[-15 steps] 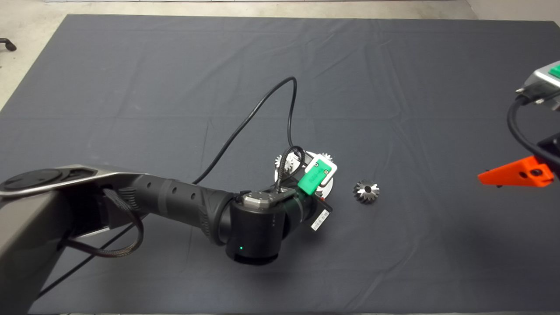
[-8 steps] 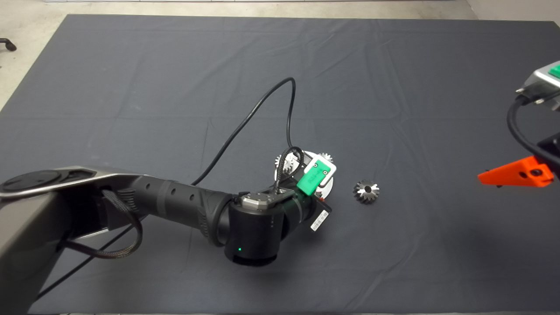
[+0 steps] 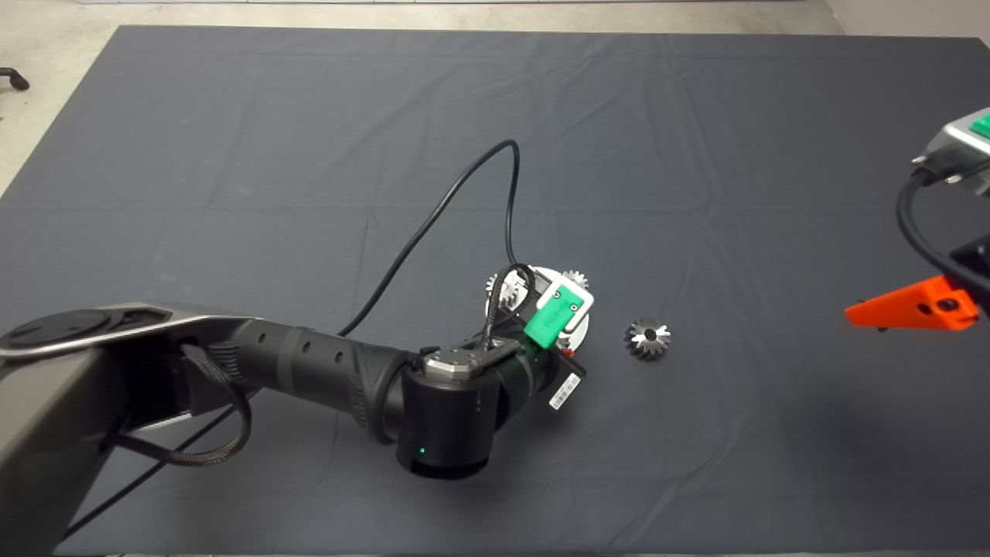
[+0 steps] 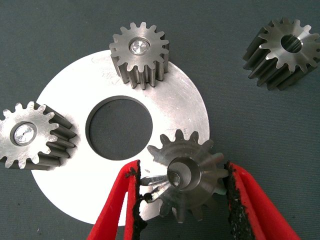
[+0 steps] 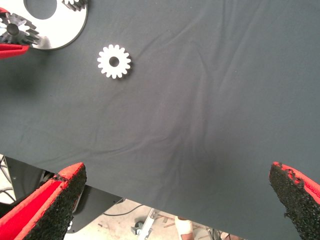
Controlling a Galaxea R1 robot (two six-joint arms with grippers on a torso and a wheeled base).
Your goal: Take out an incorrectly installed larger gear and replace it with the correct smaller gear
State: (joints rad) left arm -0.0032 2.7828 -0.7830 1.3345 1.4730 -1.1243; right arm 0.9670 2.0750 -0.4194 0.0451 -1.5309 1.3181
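4 gears: left hand [image 4: 182,197] straddles larger gear [image 4: 187,175], right hand [image 5: 175,200] open.

**Dark mat, pale floor around it**

A creased dark grey mat [image 3: 696,155] covers the table. Pale concrete floor [image 3: 46,93] borders its far and left edges. Past one mat edge, the right wrist view shows floor with a cable [image 5: 120,207].

**Even light, some glare on metal**

Lighting is soft and even from above. The dark mat [image 3: 696,155] shows faint wrinkle shading; the left arm [image 3: 325,371] casts a weak shadow beneath itself. In the left wrist view the round metal plate [image 4: 190,100] glares white along its lower-left edge. The loose gear [image 5: 114,61] in the right wrist view is blown out white. All views are sharp.
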